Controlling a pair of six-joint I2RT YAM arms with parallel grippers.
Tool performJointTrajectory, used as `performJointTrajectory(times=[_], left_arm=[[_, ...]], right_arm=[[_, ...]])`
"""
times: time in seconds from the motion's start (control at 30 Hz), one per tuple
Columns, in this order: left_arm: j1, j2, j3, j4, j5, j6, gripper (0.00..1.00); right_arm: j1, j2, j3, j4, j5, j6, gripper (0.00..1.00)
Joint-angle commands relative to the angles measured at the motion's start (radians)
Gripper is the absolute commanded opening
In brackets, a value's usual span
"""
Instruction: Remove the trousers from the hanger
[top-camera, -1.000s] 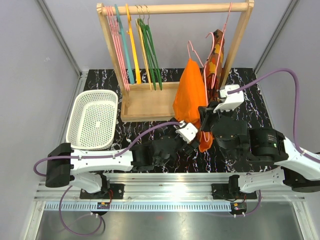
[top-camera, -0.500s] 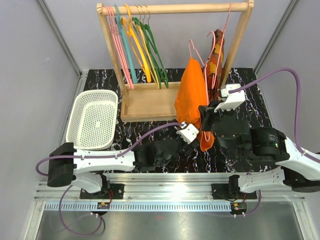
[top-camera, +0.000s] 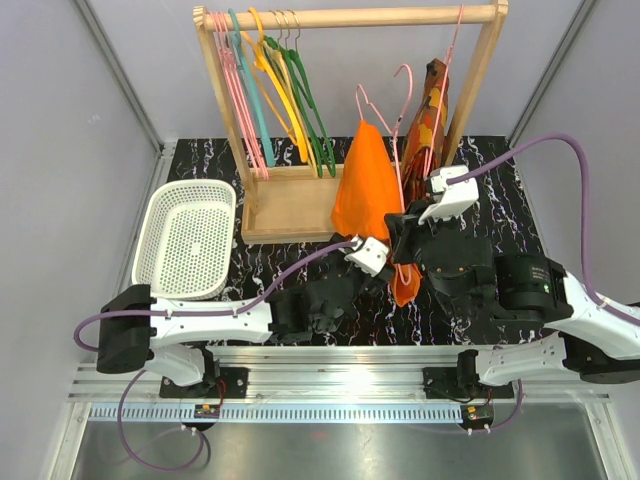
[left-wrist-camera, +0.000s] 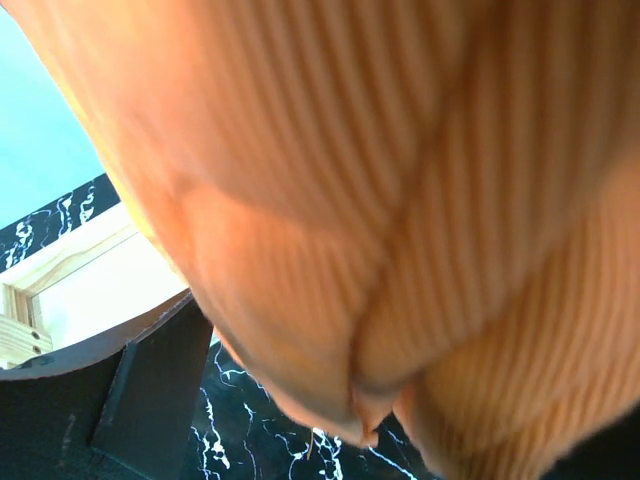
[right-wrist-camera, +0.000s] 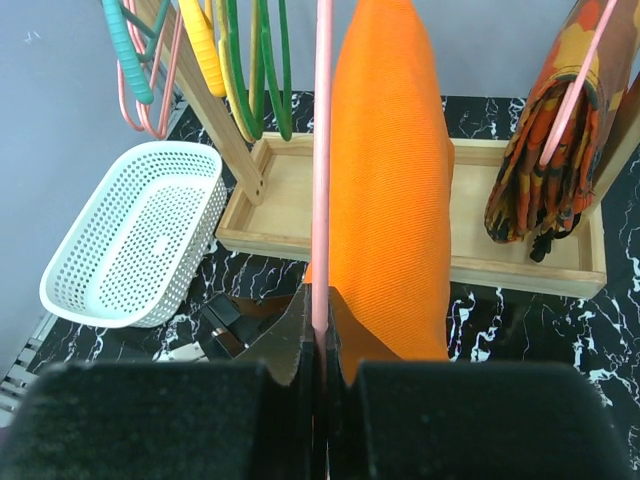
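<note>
The orange trousers (top-camera: 365, 185) hang folded over the pink hanger (top-camera: 398, 140), which is off the rack and held up in front of it. My right gripper (top-camera: 402, 238) is shut on the hanger's wire (right-wrist-camera: 322, 150), with the trousers (right-wrist-camera: 390, 170) just beyond it. My left gripper (top-camera: 378, 268) is at the trousers' lower end. In the left wrist view the orange cloth (left-wrist-camera: 380, 180) fills the frame between one dark finger (left-wrist-camera: 120, 400) at the lower left and a dark corner at the lower right, so the jaws stand apart.
A wooden rack (top-camera: 300, 205) stands behind with pink, teal, yellow and green hangers (top-camera: 280, 90). A camouflage garment (top-camera: 430, 110) hangs at its right end on another pink hanger. A white basket (top-camera: 185, 240) sits at the left on the black marbled table (top-camera: 490, 160).
The hanger with the trousers has moved left, away from the camouflage garment. The hangers on the rack have swung to the right.
</note>
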Motion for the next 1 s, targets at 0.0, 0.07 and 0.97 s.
performJointTrajectory(times=[0.0,0.07,0.97], left_arm=[[0.006,-0.012,0.045,0.113,-0.066,-0.016,0.81],[0.006,-0.025,0.048,0.116,-0.069,-0.019,0.75],[0.024,-0.078,0.137,0.117,-0.025,-0.002,0.21]], right_arm=[[0.007,-0.002,0.051,0.147,0.043,0.025,0.00],[0.007,-0.002,0.042,0.144,0.043,0.039,0.00],[0.007,-0.042,-0.093,-0.011,0.034,0.203,0.00]])
